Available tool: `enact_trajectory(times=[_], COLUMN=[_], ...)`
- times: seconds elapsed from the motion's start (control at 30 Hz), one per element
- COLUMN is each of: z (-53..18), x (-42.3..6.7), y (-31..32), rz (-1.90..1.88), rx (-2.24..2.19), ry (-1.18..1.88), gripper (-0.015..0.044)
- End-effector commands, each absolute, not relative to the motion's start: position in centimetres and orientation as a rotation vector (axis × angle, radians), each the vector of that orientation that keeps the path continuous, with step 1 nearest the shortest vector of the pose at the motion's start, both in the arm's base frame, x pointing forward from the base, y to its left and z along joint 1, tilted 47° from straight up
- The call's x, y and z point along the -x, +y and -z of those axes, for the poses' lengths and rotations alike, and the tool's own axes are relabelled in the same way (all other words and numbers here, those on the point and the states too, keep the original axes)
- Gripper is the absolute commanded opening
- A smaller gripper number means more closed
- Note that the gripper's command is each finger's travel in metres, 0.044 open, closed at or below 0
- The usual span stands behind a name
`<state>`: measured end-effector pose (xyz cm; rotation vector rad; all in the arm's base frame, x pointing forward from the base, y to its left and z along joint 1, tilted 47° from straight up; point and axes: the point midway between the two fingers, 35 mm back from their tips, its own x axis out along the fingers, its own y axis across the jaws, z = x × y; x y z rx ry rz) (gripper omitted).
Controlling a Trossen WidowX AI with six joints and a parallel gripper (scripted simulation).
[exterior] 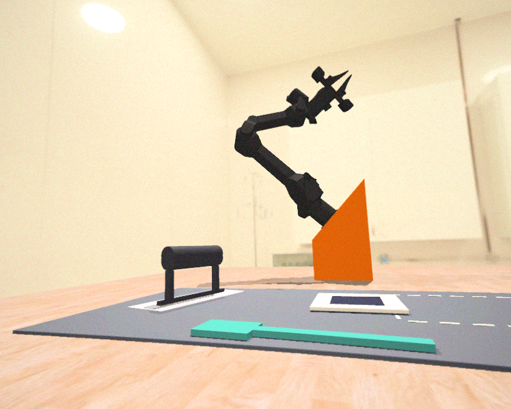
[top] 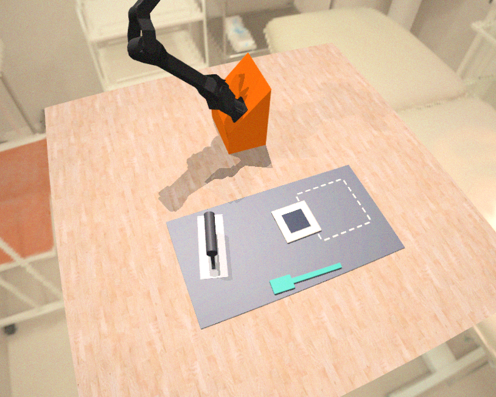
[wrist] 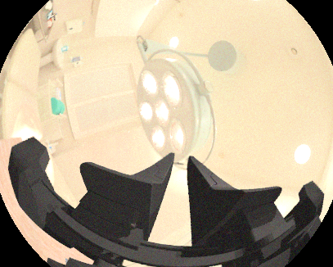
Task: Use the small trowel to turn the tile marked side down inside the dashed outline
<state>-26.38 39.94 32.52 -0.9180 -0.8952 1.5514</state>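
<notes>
The gripper [exterior: 342, 83] is raised high above the table's far edge, pointing up, its fingers nearly pressed together on nothing. Below it stands an orange wedge block [top: 246, 111]. On the grey mat [top: 248, 295] toward the near edge, the teal spatula [top: 303, 277] lies flat, and the tile [top: 297, 221] sits marked side up, overlapping the dashed outline's [top: 359, 200] corner.

Trowel [top: 304, 277]: white plate flat on my mat [top: 257, 273] near its left edge, black handle raised above it. Tile [top: 297, 221]: white with dark square mark facing up, lying flat, only its right corner overlapping the dashed outline [top: 359, 204], mostly outside.
</notes>
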Motion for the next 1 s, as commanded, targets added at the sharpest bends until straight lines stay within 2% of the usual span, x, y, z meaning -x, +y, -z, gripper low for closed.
enact_trajectory(times=[0.0, 0.47, 0.6, 0.97], z=[-32.52, -32.52, -32.52, -32.52], x=[26.38, 26.38, 26.38, 26.38], y=[39.94, 39.94, 39.94, 39.94], rz=[-1.552, -1.552, -1.552, -1.552], rx=[0.918, 0.918, 0.918, 0.918], ry=[-0.895, -0.895, -0.895, -0.895], gripper=[0.0, 0.0, 0.01, 0.01])
